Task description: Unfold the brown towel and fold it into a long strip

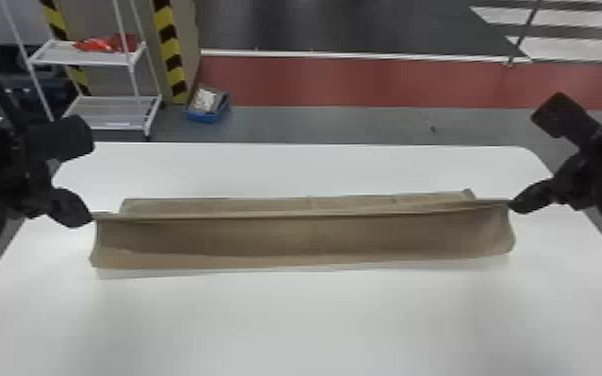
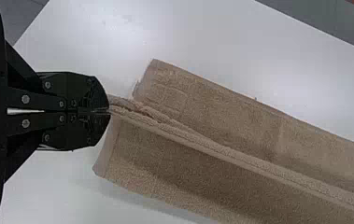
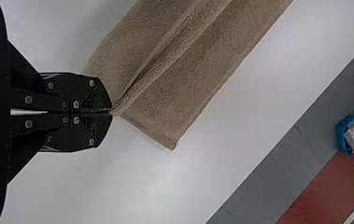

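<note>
Head view is showing me the brown towel (image 1: 305,235) stretching lengthwise over the white tabletop (image 1: 295,325), between the robot's two arms. At its left end, the left gripper (image 1: 88,218) is pinching the raised fold; at its right end, the right gripper (image 1: 514,205) is pinching the same ridge. Between them the ridge is running nearly straight, with one flap hanging on the near side and another lying behind it on the table. The near flap's lower edge seems to be hovering just above the surface, though its shadow is making that hard to judge.

In the left wrist view, the left gripper (image 2: 109,112) is closing its two black fingers tightly on the towel's edge. In the right wrist view, the right gripper (image 3: 111,112) is clamping its own just as tightly on the opposite end.

Beyond the table, a white rack (image 1: 107,114) is standing on the floor, its upper shelf holding something red (image 1: 110,44). A blue bin (image 1: 206,117) is sitting near it, beside a pillar striped yellow and black (image 1: 169,40).
</note>
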Robot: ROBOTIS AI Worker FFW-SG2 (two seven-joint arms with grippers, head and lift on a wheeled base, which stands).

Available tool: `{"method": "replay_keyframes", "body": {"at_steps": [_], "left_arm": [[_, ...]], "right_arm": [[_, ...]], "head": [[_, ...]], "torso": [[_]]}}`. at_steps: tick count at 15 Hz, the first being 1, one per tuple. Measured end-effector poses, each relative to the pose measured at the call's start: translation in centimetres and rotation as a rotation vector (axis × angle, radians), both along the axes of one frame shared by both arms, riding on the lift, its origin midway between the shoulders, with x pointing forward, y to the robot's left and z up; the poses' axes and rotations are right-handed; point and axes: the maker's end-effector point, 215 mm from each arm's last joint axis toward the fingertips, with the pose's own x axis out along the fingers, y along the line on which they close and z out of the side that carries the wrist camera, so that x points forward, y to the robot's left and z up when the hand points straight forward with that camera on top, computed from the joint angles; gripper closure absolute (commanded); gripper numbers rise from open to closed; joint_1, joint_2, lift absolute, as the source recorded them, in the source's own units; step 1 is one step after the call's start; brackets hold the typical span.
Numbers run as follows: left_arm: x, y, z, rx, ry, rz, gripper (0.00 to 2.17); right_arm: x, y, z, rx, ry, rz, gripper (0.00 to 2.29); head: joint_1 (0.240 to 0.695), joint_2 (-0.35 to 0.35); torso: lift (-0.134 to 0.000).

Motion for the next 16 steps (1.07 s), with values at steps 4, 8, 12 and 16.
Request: {"method": "replay_keyframes", "body": {"at_steps": [4, 8, 12, 16], "left_arm": [[2.4, 1.2, 0.2, 0.004, 0.015, 0.046, 2.06], [4.2, 2.3, -0.2, 0.030, 0.042, 0.075, 2.06], [5.7, 2.5, -0.5, 0.064, 0.057, 0.086, 2.06], [6.3, 2.2, 0.0, 0.066, 0.053, 0.084, 2.06]], "right_arm": [[2.2, 0.8, -0.7, 0.006, 0.048, 0.013, 2.04], [3.8, 2.6, -1.3, 0.003, 0.072, 0.071, 2.04], [4.5, 4.2, -2.2, -0.017, 0.101, 0.105, 2.04], [4.4, 4.5, -2.8, -0.018, 0.117, 0.103, 2.04]], "head": [[0.695, -0.029], [0.695, -0.002], [0.695, 0.018], [0.695, 0.020]], "torso": [[-0.123], [-0.123], [-0.123], [-0.123]]}}
